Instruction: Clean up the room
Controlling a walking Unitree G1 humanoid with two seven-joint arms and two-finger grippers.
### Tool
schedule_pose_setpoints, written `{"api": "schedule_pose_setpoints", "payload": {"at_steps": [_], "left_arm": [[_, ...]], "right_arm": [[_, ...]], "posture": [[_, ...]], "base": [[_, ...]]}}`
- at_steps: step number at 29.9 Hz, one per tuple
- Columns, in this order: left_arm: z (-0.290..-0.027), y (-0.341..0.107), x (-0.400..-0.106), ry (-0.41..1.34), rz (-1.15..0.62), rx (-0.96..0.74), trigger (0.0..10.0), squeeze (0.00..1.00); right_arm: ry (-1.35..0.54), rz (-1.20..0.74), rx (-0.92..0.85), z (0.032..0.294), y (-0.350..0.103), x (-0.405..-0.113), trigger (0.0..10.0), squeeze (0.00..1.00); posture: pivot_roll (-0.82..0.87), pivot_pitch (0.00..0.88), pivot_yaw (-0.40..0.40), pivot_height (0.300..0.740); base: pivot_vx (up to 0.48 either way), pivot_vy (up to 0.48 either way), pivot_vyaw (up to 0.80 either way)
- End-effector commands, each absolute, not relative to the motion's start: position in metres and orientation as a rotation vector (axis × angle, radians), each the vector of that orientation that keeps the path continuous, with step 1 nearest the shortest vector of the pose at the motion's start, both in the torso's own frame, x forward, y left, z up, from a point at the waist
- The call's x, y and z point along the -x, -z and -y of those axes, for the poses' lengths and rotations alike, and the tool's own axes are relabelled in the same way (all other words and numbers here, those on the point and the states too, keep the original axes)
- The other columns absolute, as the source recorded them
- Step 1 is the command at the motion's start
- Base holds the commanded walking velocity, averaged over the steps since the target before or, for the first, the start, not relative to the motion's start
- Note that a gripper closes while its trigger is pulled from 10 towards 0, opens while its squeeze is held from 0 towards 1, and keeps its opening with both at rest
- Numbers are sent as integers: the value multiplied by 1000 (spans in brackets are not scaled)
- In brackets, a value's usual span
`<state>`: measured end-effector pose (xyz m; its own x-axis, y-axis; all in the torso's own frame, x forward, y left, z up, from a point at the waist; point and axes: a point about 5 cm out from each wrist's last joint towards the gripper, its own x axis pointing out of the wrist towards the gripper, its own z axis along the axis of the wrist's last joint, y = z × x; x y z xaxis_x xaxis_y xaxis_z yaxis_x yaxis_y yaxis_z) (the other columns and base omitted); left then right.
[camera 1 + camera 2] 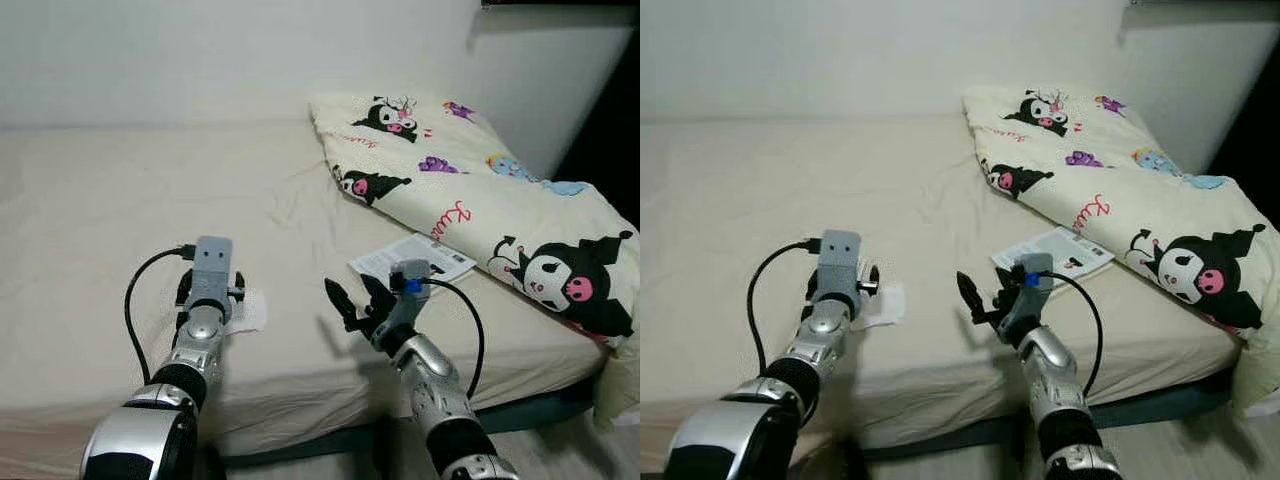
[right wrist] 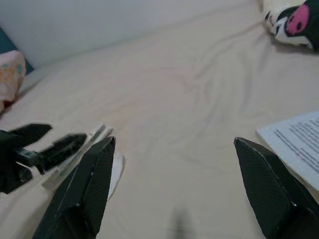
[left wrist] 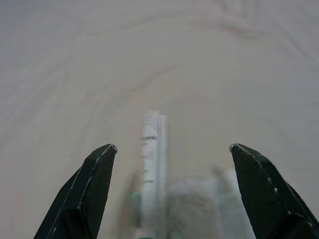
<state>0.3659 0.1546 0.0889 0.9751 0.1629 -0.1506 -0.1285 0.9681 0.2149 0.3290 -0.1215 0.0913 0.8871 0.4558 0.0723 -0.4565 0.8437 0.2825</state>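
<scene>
A small white wrapper (image 1: 248, 312) with a thin printed strip (image 3: 153, 149) lies flat on the cream bed sheet (image 1: 120, 200) near the front edge. My left gripper (image 1: 210, 296) hovers right over it, open, with the wrapper between and just beyond its fingertips, untouched. To the right, my right gripper (image 1: 350, 292) is held low over the sheet, open with nothing in it, pointing towards the left gripper (image 2: 40, 144). A white printed leaflet (image 1: 415, 258) lies on the bed just behind the right gripper.
A cream comforter (image 1: 480, 190) printed with cartoon characters is heaped over the bed's right side and hangs off the corner. A white wall runs behind the bed. Something pink (image 2: 10, 74) sits at the bed's far left. Floor shows below the front edge.
</scene>
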Motion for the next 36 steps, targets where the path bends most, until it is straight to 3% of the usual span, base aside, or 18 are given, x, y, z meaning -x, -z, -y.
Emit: {"api": "schedule_pose_setpoints", "payload": {"at_steps": [1,20,36], "left_arm": [[-152,-82,-363,-124,-205,-249,10000,0],[-168,-72,-361,-259,-363,-142,10000,0],[-199,-87,-366,-415,-358,-9,10000,0]], "right_arm": [[-489,4,-325,122,-92,-324,10000,0],[-458,1,-359,119,-96,-289,10000,0],[-455,5,-384,110,-112,-274,10000,0]], "posture": [[-129,70,0,480],[-204,154,38,480],[-248,183,55,480]], "base": [[0,0,0],[0,0,0],[0,0,0]]}}
